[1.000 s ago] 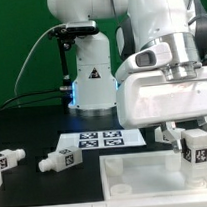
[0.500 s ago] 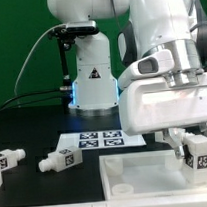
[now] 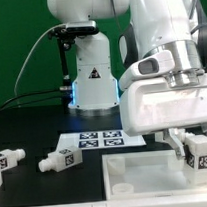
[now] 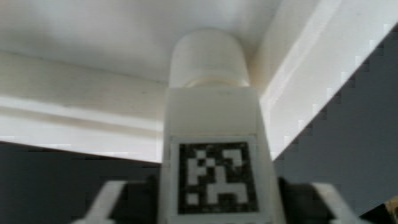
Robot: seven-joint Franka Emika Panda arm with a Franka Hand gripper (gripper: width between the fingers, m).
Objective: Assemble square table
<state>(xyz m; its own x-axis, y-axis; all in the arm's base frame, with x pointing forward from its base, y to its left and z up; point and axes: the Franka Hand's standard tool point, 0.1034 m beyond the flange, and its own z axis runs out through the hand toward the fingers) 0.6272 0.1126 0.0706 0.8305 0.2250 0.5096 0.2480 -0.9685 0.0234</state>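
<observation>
Wrist view: jaws pinch the leg, its long axis straight out from them. Tip points near the slab corner.

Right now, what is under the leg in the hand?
The white slab, near its raised rim. In the wrist view the leg points its rounded tip toward the slab's inner corner. The leg covers the spot beneath it, so contact or any hole cannot be seen.
</observation>
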